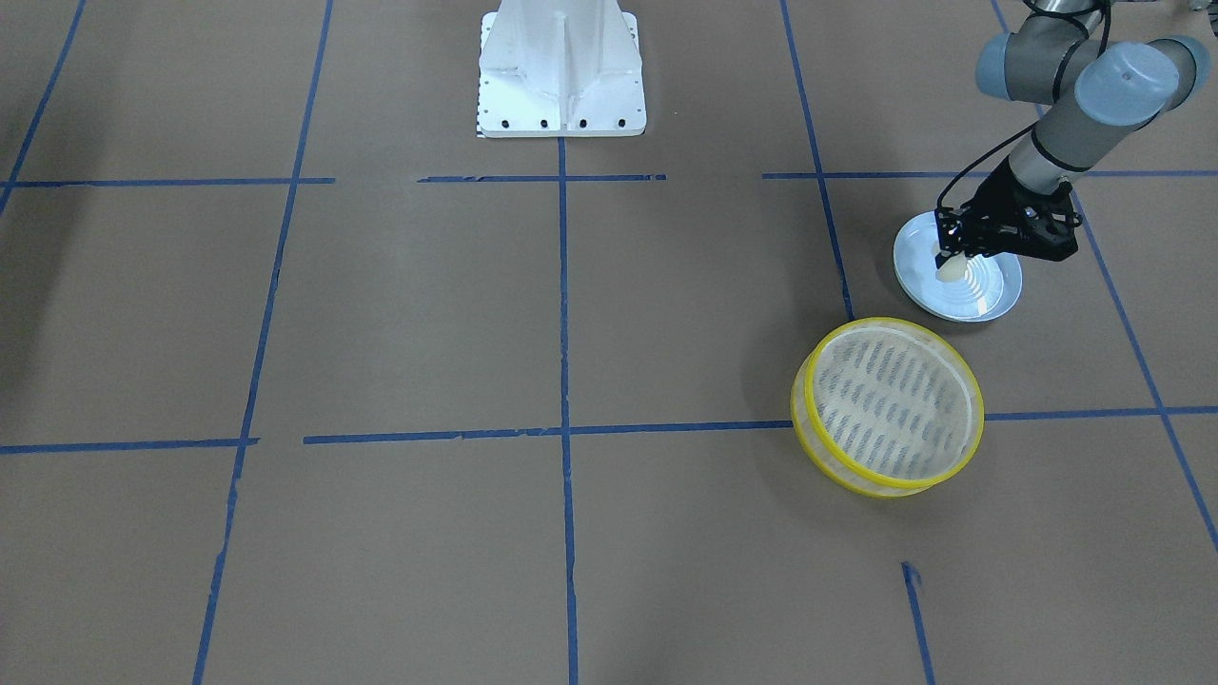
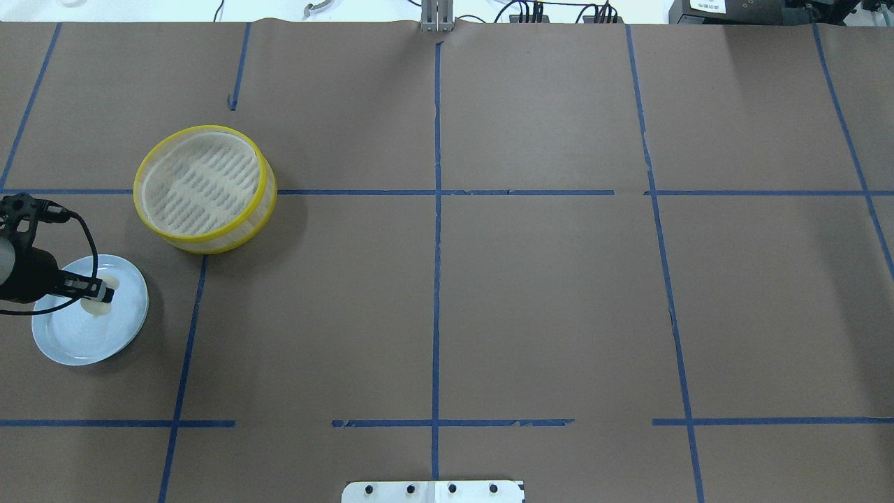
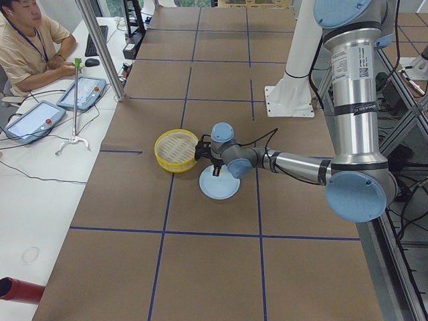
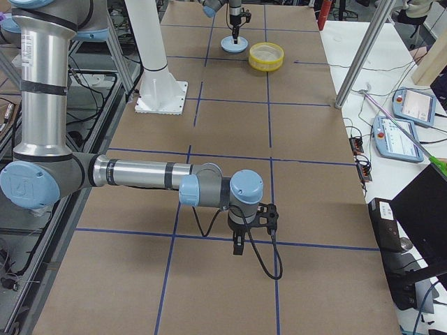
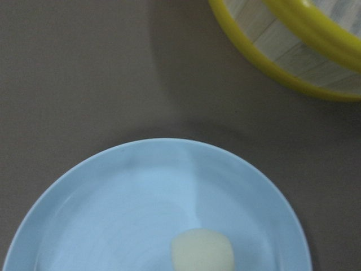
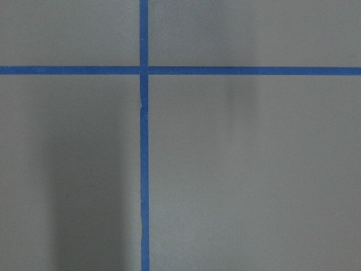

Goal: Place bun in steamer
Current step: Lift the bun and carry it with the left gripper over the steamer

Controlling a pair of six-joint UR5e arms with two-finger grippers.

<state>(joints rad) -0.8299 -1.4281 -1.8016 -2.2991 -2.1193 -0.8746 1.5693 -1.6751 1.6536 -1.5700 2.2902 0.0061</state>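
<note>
The bun [image 1: 951, 272] is a small cream lump held just above a pale blue plate [image 1: 990, 300]. It also shows in the overhead view [image 2: 96, 306] and at the bottom of the left wrist view [image 5: 203, 252]. My left gripper [image 1: 944, 255] points down right over the bun with its tips nearly shut on it. The steamer [image 1: 888, 406], with yellow rims and a slotted pale base, stands empty on the table beside the plate [image 2: 204, 187]. My right gripper [image 4: 239, 246] hangs over bare table far from these things; I cannot tell whether it is open or shut.
The table is covered in brown paper with blue tape lines [image 2: 437, 244]. The robot's white base [image 1: 561, 71] stands at mid table edge. An operator [image 3: 27, 47] sits at a side desk with tablets.
</note>
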